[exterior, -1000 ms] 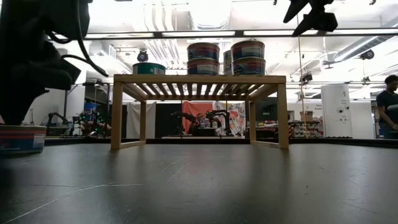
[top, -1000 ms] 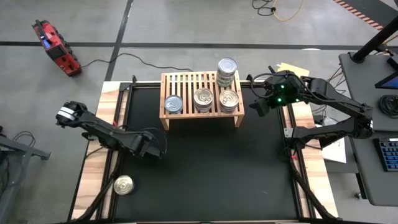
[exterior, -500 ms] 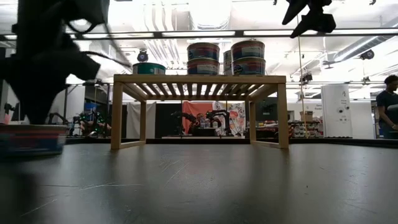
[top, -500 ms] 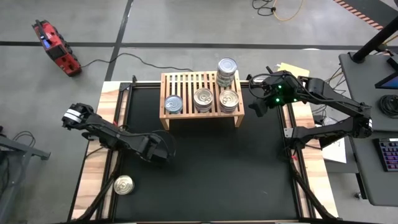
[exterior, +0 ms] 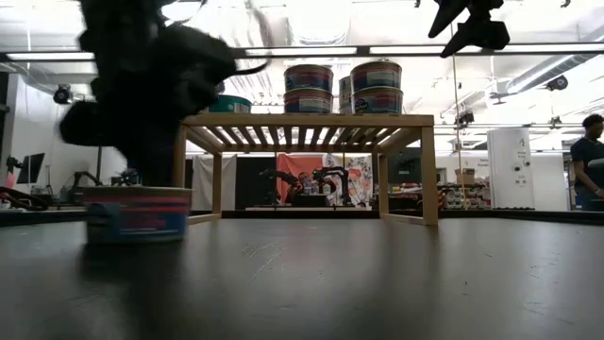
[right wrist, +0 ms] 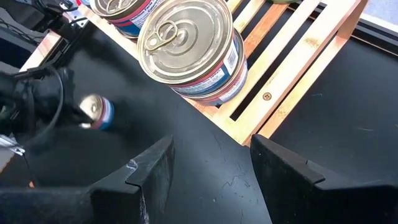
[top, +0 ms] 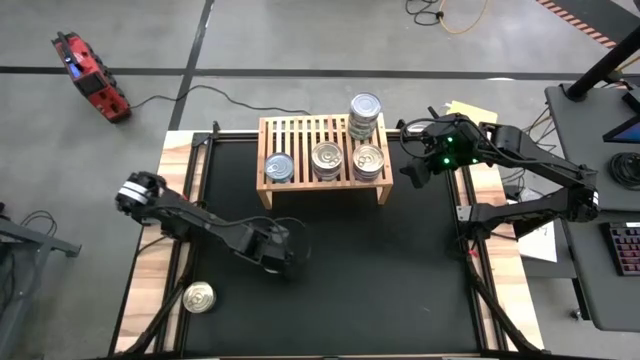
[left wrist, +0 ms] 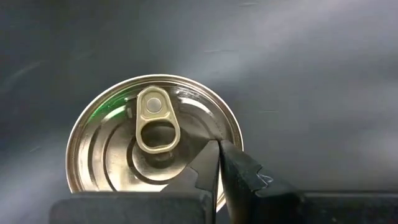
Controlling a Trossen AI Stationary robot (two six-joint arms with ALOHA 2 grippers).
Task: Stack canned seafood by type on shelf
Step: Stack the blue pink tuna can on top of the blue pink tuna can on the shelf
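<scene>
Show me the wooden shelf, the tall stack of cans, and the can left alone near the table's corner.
Wooden shelf (top: 300,135): high view, bare slats.
Tall stack of cans (top: 365,108): high view, top lid.
Lone can (top: 199,297): high view, lid.

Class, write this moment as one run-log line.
Left hand: shut, tips on can lid, on mat | Right hand: open, beside shelf right end | Another can: front-left, on mat

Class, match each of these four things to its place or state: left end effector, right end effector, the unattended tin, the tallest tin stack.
1 left end effector
2 right end effector
3 unattended tin
4 tallest stack

A shelf's back right corner
B open, beside the shelf's right end
C by the table's left edge, far from the shelf
D shut, on a pull-tab tin's lid

Pairs: 1-D, 2-B, 3-C, 4-A
</scene>
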